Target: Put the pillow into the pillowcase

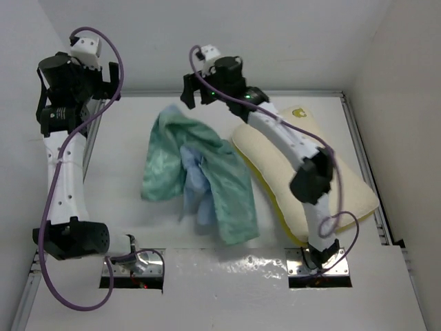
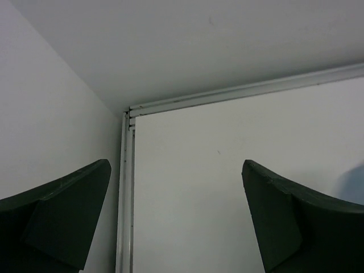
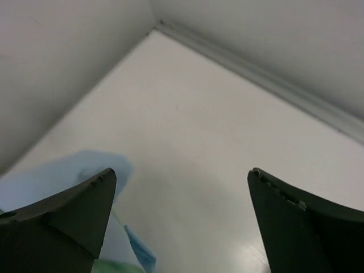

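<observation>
The pillowcase (image 1: pixel 196 172) is falling crumpled towards the middle of the table, mint green with a light blue fold showing. The pillow (image 1: pixel 348 189), cream-white with a yellow edge and a small yellow mark at its far end, lies at the right, partly under my right arm. My right gripper (image 1: pixel 195 96) is open and empty, above the pillowcase's far end; the right wrist view (image 3: pixel 182 216) shows a blue corner of the pillowcase (image 3: pixel 62 173) by the left finger. My left gripper (image 1: pixel 110 77) is open and empty at the far left corner, over bare table (image 2: pixel 176 222).
White walls close the table at the back and both sides. A metal rail (image 2: pixel 124 199) runs along the left edge, and another (image 3: pixel 273 85) along the back. The arm bases stand on a plate (image 1: pixel 227 269) at the near edge.
</observation>
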`<state>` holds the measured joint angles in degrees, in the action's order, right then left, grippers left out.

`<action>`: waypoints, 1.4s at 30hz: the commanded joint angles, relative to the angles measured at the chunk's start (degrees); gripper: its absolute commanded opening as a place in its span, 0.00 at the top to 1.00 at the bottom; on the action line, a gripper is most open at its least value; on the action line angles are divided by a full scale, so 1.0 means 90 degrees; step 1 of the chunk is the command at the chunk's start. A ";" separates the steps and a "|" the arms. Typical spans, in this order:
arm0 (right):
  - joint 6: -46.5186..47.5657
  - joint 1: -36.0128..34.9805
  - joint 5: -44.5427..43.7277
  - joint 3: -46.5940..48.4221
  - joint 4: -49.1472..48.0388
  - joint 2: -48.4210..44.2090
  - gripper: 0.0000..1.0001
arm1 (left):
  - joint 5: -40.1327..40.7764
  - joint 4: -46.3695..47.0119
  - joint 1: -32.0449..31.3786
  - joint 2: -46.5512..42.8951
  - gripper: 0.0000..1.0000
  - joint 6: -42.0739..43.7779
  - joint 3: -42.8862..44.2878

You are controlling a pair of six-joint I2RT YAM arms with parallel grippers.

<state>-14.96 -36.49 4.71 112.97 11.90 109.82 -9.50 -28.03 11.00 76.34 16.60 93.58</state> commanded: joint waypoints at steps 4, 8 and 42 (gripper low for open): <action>0.0079 -0.0047 -0.0491 0.1594 0.2676 0.1317 0.01 | -0.1170 -0.2410 -0.0274 0.0951 0.11 0.1152 0.0530; 0.0918 -0.0018 -0.0457 -0.2006 0.1248 -0.0481 0.16 | -0.1640 -0.3242 -0.0850 0.1215 0.17 0.1942 -0.0637; 0.0773 -0.0195 -0.1940 -0.3534 0.1207 -0.2258 1.00 | 0.0400 -0.2696 0.0798 0.1519 1.00 0.1983 0.0911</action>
<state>-9.89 -41.95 -9.43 70.41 24.77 98.67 -7.53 -52.14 16.05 94.21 32.27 85.32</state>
